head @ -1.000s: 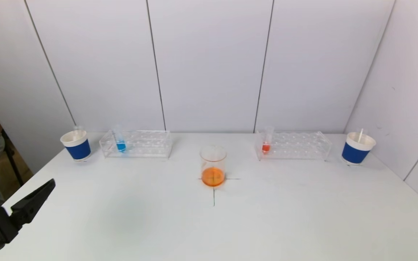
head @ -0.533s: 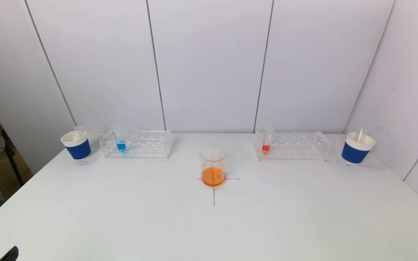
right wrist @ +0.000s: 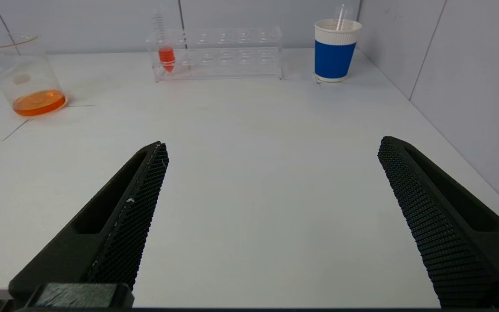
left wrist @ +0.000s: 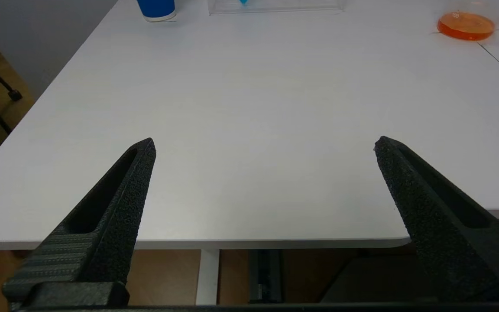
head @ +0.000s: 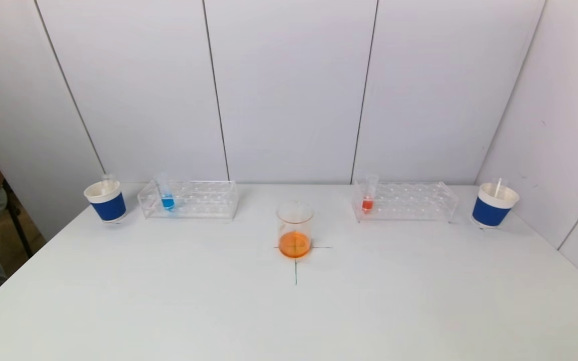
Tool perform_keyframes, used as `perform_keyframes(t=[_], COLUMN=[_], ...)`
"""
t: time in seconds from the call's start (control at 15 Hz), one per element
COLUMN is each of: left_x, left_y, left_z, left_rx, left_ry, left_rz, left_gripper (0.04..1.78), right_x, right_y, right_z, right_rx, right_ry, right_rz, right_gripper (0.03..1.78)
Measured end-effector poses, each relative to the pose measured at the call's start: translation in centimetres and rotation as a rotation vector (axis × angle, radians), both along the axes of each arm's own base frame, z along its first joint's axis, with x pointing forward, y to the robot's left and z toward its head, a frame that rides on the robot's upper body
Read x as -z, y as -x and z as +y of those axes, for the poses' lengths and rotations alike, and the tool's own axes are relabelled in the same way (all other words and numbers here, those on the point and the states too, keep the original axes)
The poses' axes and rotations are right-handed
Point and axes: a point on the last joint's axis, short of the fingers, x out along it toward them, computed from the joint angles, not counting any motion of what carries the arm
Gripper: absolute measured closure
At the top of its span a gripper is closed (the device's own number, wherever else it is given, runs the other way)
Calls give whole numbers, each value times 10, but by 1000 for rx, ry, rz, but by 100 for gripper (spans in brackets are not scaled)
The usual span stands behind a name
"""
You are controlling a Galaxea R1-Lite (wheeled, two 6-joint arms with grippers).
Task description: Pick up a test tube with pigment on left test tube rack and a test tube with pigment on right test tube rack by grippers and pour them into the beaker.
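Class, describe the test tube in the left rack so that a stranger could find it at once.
Start at the beaker of orange liquid mid-table. Left of it lies a clear rack; the test tube stands near its left end, the only one holding blue liquid.

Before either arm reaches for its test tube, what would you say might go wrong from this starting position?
1. The beaker already holds orange liquid, so two more pours may splash.
2. The blue tube and red tube each stand at a clear rack's end; a wide-open left gripper or right gripper might bump the left rack or right rack.
3. The blue paper cups stand close beside the racks and could be knocked.
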Motion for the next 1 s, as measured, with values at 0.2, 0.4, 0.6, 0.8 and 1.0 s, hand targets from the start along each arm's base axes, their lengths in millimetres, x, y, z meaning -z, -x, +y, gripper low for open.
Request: perform_keyframes(t=[0.2,0.4,0.6,0.8,1.0], left_x=[8,10,11,10,11], left_y=[-1,-1,-6,-10,-10], left_z=[0,0,0,0,0], left_rx=[5,10,9,7,5], left_ry=[0,-22,-39,1,29], left_rz=[3,6,-65,-144,-147], left_gripper=[6,6,6,6,6], right_x=[0,0,0,0,0], right_y=[0,0,0,0,0], right_z=[0,0,0,0,0], right_rx=[0,0,0,0,0], right_ry=[0,0,0,0,0], right_rz=[0,0,0,0,0], right_gripper=[5,5,5,5,5])
